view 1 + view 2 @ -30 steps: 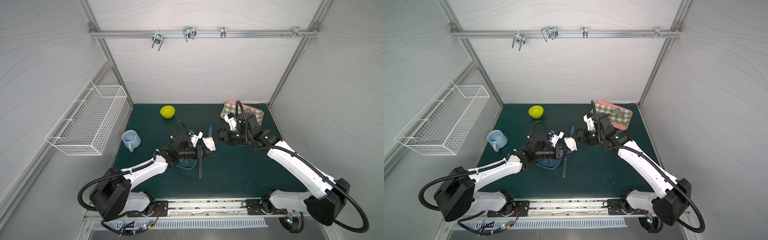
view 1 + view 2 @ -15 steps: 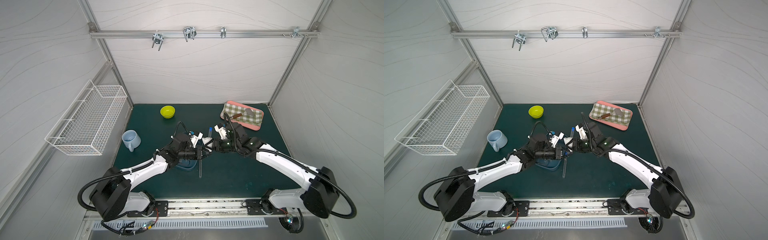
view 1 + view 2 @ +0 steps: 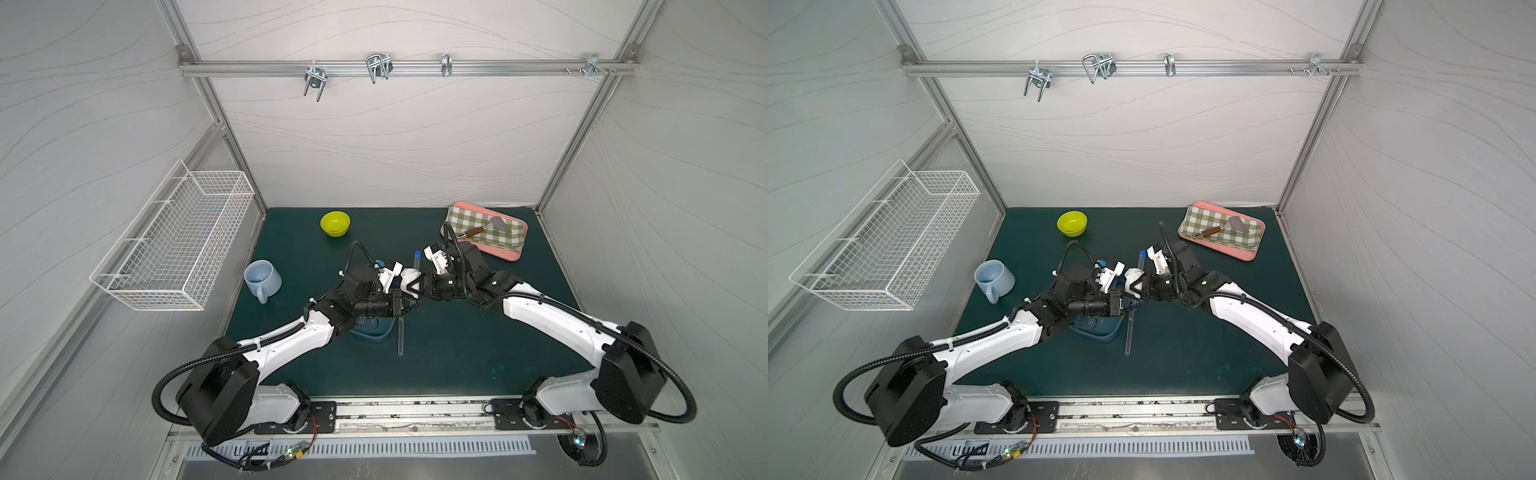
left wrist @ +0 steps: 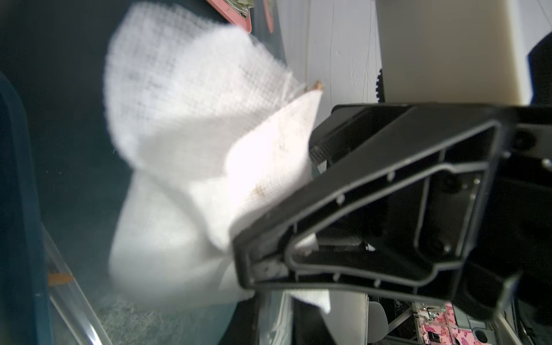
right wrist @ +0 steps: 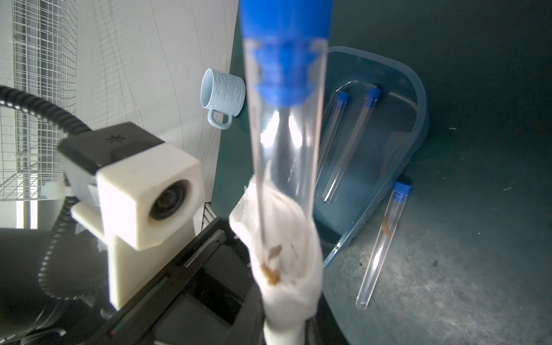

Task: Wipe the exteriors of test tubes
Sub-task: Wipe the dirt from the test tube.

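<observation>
Only the right wrist view takes in the whole set. The held tube (image 5: 283, 143) stands close before the lens, clear and smooth. Its blue cap (image 5: 285, 35) is at the near end, and its rounded end is buried in a bunched gauze cloth (image 5: 286, 268) flecked with brown. Behind it two tubes (image 5: 331, 140) lie side by side in a translucent blue tub (image 5: 419, 119). A fourth tube (image 5: 379, 248), bearing an orange mark, lies on the dark matte bench (image 5: 478, 209) just beside the tub's rim.

Both top views hide the tub's contents under the left arm. They show instead the left gripper (image 3: 409, 297) and the right gripper (image 3: 423, 286) meeting tip to tip at the cloth, above mid-bench. The left wrist view alone gives the cloth's open square weave and frayed edge.

The left jaws are clamped on the tube. Whether the right jaws are closed or apart I cannot tell.
</observation>
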You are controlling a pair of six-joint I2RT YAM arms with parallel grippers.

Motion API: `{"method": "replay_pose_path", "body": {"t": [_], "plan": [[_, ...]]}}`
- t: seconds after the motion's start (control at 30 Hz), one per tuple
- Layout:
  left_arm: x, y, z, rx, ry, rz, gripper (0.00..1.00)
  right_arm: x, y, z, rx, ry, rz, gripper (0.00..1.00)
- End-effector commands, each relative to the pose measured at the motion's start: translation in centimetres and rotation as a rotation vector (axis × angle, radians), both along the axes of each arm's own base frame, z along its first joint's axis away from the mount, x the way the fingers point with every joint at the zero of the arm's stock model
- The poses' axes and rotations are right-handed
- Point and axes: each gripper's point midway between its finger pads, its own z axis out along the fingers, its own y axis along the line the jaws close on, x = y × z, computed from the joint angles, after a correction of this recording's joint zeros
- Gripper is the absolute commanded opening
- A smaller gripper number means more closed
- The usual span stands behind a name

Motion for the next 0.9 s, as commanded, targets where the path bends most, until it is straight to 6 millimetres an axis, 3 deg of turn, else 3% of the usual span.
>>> {"method": "replay_pose_path", "body": {"t": [0.0, 0.17, 0.33, 0.73, 0.87], "plan": [[-0.9, -0.4, 1.6, -0.038, -0.033, -0.047, 0.03, 4.3, -1.0, 2.4, 0.034, -0.086, -0.090, 0.20], [-0.8, -0.4, 1.8, -0.040, -0.035, -0.046, 0.03, 5.3, -0.6, 2.8, 0.050, -0.096, -0.076, 0.22], [-0.7, -0.4, 2.0, -0.043, -0.039, -0.044, 0.03, 4.9, -0.3, 2.2, 0.066, -0.072, -0.066, 0.22], [0.1, -0.3, 2.3, -0.050, -0.046, -0.028, 0.03, -1.4, 0.2, -0.5, 0.005, -0.039, -0.029, 0.22], [0.1, -0.2, 2.3, -0.047, -0.047, -0.029, 0.03, -1.5, -0.2, -0.8, 0.001, -0.043, -0.051, 0.22]]}}
